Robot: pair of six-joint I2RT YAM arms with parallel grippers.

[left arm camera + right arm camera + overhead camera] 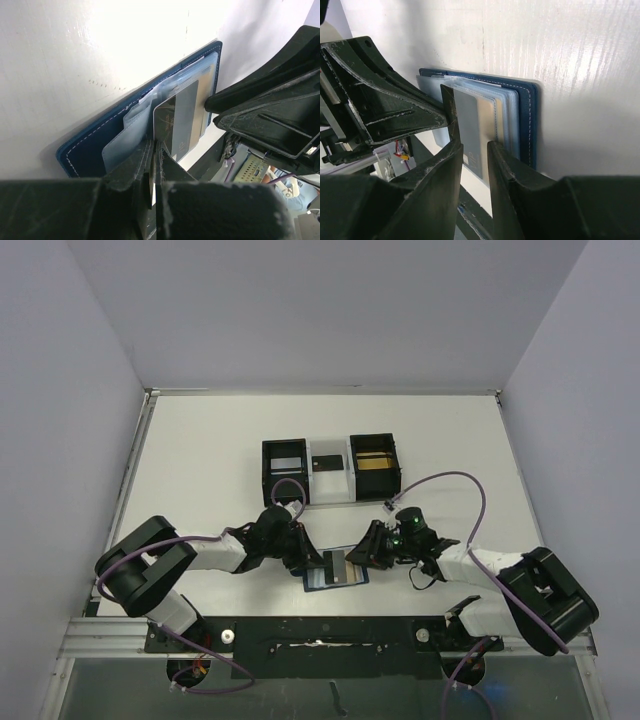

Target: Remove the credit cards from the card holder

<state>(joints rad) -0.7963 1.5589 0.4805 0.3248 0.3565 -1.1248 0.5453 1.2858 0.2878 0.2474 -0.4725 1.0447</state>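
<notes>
1. My left gripper [154, 146] is pinched tight together, tips against a credit card's [182, 117] edge.
2. My right gripper [474, 145] stands slightly apart, straddling that card's opposite edge.
3. The card lies atop the opened card holder [527, 120], flat on the surface [580, 75] between both grippers.

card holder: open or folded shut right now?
Open. The card holder lies spread flat on the table, its clear sleeves and a card facing up.
</notes>
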